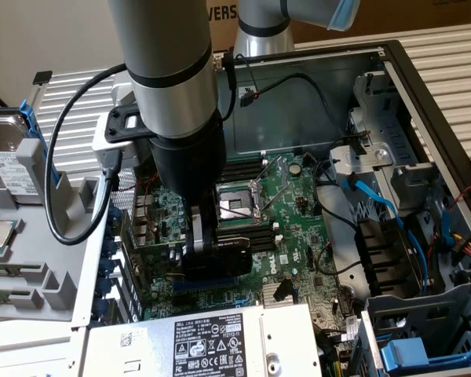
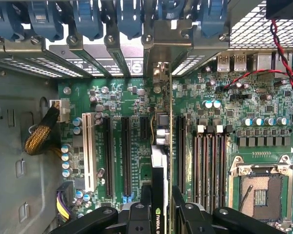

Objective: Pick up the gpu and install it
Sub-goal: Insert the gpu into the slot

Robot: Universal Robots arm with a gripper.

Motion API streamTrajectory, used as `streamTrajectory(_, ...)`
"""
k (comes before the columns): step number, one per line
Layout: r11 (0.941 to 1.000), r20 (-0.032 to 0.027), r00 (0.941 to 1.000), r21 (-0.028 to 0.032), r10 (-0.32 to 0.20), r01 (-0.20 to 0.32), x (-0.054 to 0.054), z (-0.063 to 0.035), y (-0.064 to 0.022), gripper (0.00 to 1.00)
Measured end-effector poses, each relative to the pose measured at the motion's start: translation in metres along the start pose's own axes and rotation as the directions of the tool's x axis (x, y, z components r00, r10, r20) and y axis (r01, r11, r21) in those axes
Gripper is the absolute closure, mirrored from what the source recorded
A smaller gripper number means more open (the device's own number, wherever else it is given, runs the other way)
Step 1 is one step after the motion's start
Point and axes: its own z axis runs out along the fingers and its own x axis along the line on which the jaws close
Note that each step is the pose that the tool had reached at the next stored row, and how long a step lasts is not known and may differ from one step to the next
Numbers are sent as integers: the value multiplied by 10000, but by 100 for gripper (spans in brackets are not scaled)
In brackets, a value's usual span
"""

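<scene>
My gripper (image 1: 208, 236) reaches down into the open computer case and is shut on the gpu (image 1: 229, 255), a black-shrouded card held on edge. In the wrist view the gpu (image 2: 159, 163) stands edge-on between my two black fingers (image 2: 146, 197). Its silver bracket (image 2: 159, 73) points toward the rear slot openings. The card lies in line with the black expansion slots (image 2: 126, 151) of the green motherboard (image 2: 263, 97), low over the board. Whether its edge sits in a slot is hidden. The gripper (image 2: 161, 195) grips the card near its top edge.
The power supply (image 1: 220, 338) borders the work spot at the front. An open CPU socket (image 1: 235, 204) and empty memory slots (image 2: 207, 156) lie beside the card. Blue slot clips (image 2: 88, 19), a red-black wire (image 2: 283, 53), a braided cable (image 2: 39, 136) and blue cables (image 1: 377, 204) crowd the case.
</scene>
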Motion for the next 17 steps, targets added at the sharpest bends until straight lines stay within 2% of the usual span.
streamTrajectory(17, 10000, 2, 10000, 0, -14, 14, -18, 2, 2, 74)
